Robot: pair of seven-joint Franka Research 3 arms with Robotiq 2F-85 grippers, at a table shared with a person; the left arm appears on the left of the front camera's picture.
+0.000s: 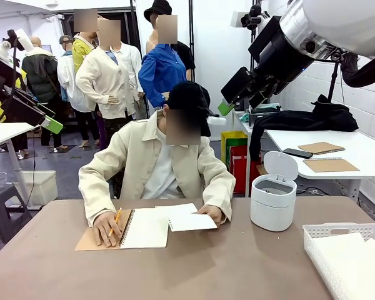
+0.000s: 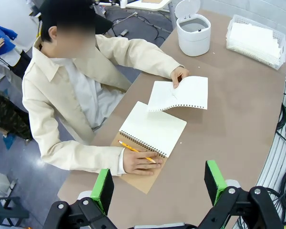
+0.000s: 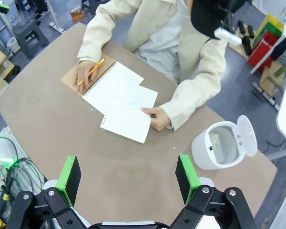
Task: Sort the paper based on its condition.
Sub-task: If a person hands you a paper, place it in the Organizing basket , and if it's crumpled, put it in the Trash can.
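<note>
A loose white sheet of paper [image 1: 189,219] [image 2: 181,93] [image 3: 127,120] with a punched edge lies at the far middle of the table, overlapping an open spiral notebook [image 1: 142,229] [image 2: 152,129] [image 3: 112,86]. The person's hand [image 1: 212,214] holds the sheet's edge; the other hand holds a pencil [image 2: 136,151] on the notebook's brown cover. My left gripper [image 1: 50,124] [image 2: 158,185] hangs open high at the left. High at the right, my right gripper [image 1: 227,106] [image 3: 128,177] is also open. Nothing sits between either pair of green pads.
A white bin [image 1: 273,200] [image 2: 193,33] [image 3: 221,145] with its lid up stands at the right of the table. A white slotted basket [image 1: 319,234] [image 2: 276,52] with flat white paper inside sits at the front right corner. Bare brown tabletop spans the front.
</note>
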